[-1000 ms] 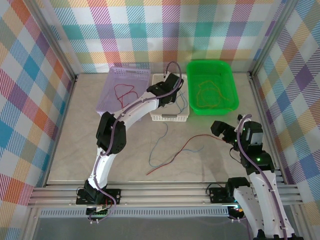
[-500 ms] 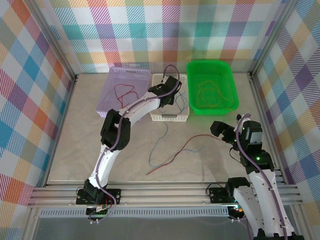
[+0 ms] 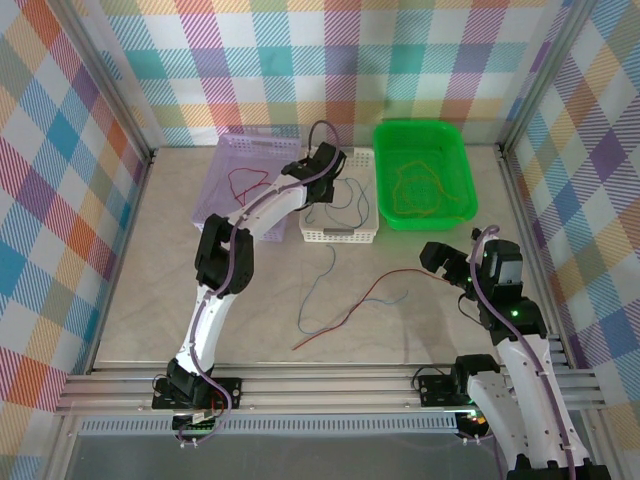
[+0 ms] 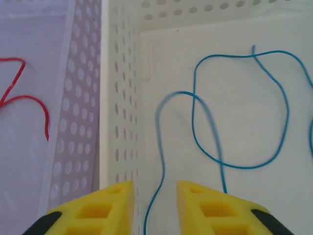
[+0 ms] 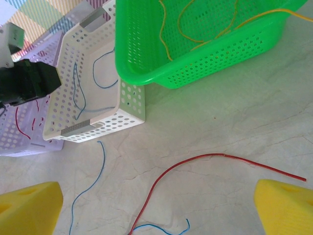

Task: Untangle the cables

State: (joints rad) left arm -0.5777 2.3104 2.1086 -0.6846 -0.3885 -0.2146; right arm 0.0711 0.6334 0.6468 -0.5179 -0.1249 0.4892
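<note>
My left pincer (image 4: pixel 154 188) stands partly released over the white basket (image 4: pixel 122 73). A blue cable (image 4: pixel 194 112) runs loose through the gap between its jaws and coils on the basket floor. Just beside it, the purple basket (image 4: pixel 78 98) holds a red cable (image 4: pixel 34 98). My right pincer (image 5: pixel 156 188) hangs wide open, empty, above the worktop (image 5: pixel 220 122), where a loose red cable (image 5: pixel 205 155) and a loose blue cable (image 5: pixel 103 159) lie. A yellow-orange cable (image 5: pixel 165 29) sits in the green basket (image 5: pixel 220 49).
</note>
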